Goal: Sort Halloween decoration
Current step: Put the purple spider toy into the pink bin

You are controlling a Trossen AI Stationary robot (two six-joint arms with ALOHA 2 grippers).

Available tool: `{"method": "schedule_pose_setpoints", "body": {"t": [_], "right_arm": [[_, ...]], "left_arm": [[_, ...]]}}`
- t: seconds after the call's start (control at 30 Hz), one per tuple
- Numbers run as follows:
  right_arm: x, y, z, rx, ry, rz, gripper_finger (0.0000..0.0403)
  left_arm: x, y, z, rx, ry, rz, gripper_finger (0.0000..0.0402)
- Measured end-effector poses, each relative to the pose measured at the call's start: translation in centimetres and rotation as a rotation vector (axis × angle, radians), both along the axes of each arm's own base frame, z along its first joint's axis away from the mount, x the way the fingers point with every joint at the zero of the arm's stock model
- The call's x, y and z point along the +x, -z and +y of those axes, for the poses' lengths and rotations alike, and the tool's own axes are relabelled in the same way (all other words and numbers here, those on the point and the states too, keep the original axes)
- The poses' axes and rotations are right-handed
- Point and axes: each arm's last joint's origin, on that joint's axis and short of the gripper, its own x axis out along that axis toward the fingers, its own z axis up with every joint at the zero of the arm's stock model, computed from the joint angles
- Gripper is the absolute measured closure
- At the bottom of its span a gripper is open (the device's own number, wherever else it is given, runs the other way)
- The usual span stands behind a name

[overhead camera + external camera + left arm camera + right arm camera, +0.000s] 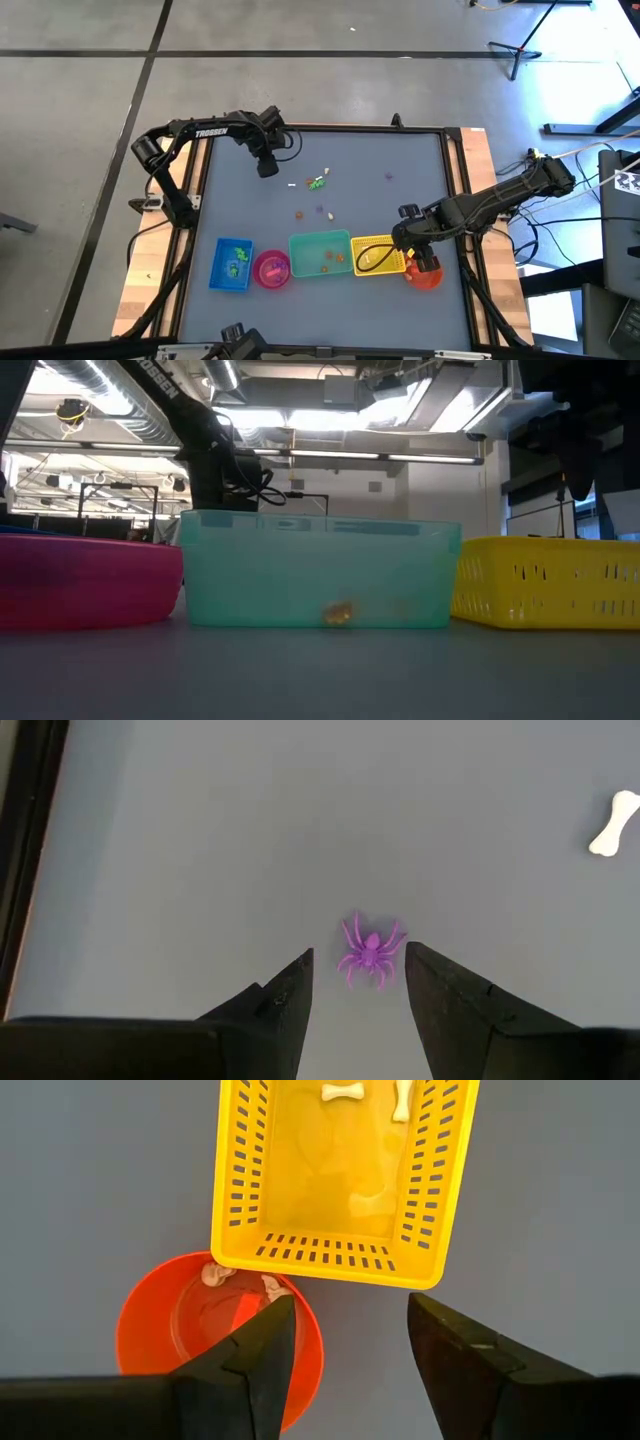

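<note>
Sorting looks partly done: the blue tray (pixel 232 265), pink bowl (pixel 271 269), teal bin (pixel 320 254), yellow basket (pixel 377 256) and orange bowl (pixel 424 274) each hold trinkets, while a green piece (pixel 317 183), an orange one (pixel 298 213) and a few others lie loose mid-desk. Left pincer (pixel 358 982) hangs open over a purple spider (pixel 368 950); a white bone (pixel 612 823) lies nearby. Right pincer (pixel 350 1342) hovers wide and empty by the basket

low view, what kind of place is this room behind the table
Probably a lab or workshop: exposed ceiling ducts, strip lights and bare walls behind the teal bin. The high view adds a concrete floor with tripod stands.
</note>
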Motion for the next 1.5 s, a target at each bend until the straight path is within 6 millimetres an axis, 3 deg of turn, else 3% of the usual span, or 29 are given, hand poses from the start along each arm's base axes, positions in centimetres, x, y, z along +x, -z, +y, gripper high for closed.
{"method": "schedule_pose_setpoints", "body": {"t": [0.5, 0.87, 1.5], "right_arm": [[0.0, 0.0, 0.0, 0.000, 0.000, 0.000, 0.0212], [0.0, 0.0, 0.0, 0.000, 0.001, -0.003, 0.0212], [0.0, 0.0, 0.0, 0.001, 0.001, -0.004, 0.0212]], "left_arm": [[-1.2, 3.6, -1.1, 0.019, 0.001, -0.029, 0.0258], [-1.2, 3.9, -1.1, 0.041, 0.000, -0.054, 0.0259], [-1.2, 4.0, -1.2, 0.036, -0.007, -0.054, 0.0363]]}}
